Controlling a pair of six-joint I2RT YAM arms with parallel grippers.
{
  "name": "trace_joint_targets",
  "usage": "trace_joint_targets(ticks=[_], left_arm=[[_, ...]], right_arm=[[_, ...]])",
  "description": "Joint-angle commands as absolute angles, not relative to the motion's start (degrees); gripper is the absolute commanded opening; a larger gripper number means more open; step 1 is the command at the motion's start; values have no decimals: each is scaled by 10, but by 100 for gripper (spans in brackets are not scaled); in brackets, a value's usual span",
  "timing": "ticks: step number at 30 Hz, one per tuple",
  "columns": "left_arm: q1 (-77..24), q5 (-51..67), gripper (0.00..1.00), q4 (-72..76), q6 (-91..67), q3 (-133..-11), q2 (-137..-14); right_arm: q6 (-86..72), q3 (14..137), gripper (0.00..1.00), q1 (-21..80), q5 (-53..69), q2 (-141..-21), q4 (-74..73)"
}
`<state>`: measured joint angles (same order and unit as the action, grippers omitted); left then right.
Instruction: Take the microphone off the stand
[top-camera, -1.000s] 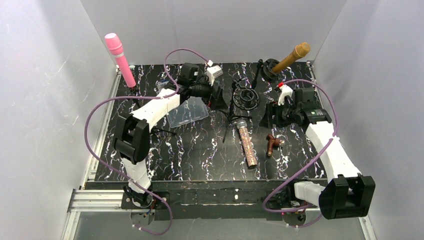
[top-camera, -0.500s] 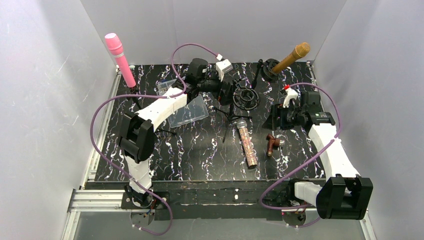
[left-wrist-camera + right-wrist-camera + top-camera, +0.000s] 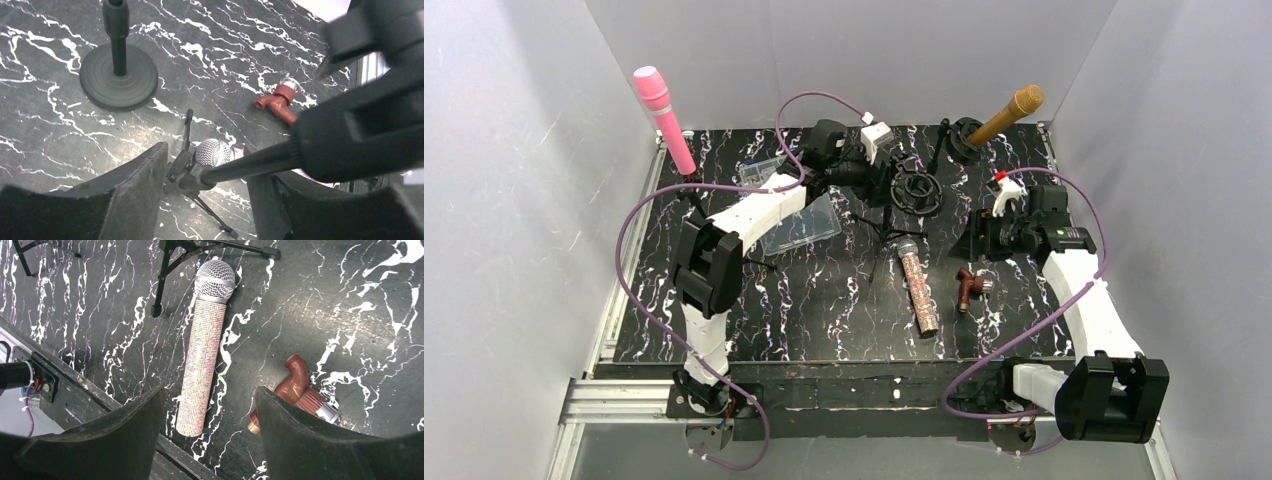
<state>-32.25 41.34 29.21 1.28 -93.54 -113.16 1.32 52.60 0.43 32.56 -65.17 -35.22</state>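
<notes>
A pink microphone (image 3: 664,118) stands in a stand at the back left. A gold microphone (image 3: 1006,114) leans in a round-based stand (image 3: 965,135) at the back right. A glittery microphone (image 3: 916,290) lies flat on the table, also visible in the right wrist view (image 3: 205,355). My left gripper (image 3: 884,183) is at the black tripod stand (image 3: 914,193) with the ring mount. Its jaws stand apart on either side of that stand's rod (image 3: 250,162), and I see no firm contact. My right gripper (image 3: 972,238) hovers open over the glittery microphone's tail end.
A red-brown fitting (image 3: 970,287) lies right of the glittery microphone, beside my right finger (image 3: 300,440). A clear plastic box (image 3: 802,224) sits under the left forearm. Tripod legs (image 3: 165,270) spread near the microphone's head. White walls enclose the table on three sides.
My left arm reached right to the tripod stand, and its jaws narrowed around the rod. The right gripper drifted slightly right and stayed open.
</notes>
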Motion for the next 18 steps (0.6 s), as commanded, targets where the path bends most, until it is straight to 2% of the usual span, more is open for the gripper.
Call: trace_joint_targets(ticks=[1, 6, 13, 18], left_arm=[[-327, 445, 52, 308, -17, -967, -1122], [-327, 459, 45, 304, -26, -980, -1124], [-327, 467, 14, 303, -23, -981, -1119], [-327, 477, 3, 296, -18, -1000, -1120]], right_arm=[[13, 519, 74, -11, 341, -638, -336], [13, 518, 74, -13, 345, -643, -336], [14, 522, 73, -14, 351, -645, -338], [15, 527, 73, -14, 355, -648, -343]])
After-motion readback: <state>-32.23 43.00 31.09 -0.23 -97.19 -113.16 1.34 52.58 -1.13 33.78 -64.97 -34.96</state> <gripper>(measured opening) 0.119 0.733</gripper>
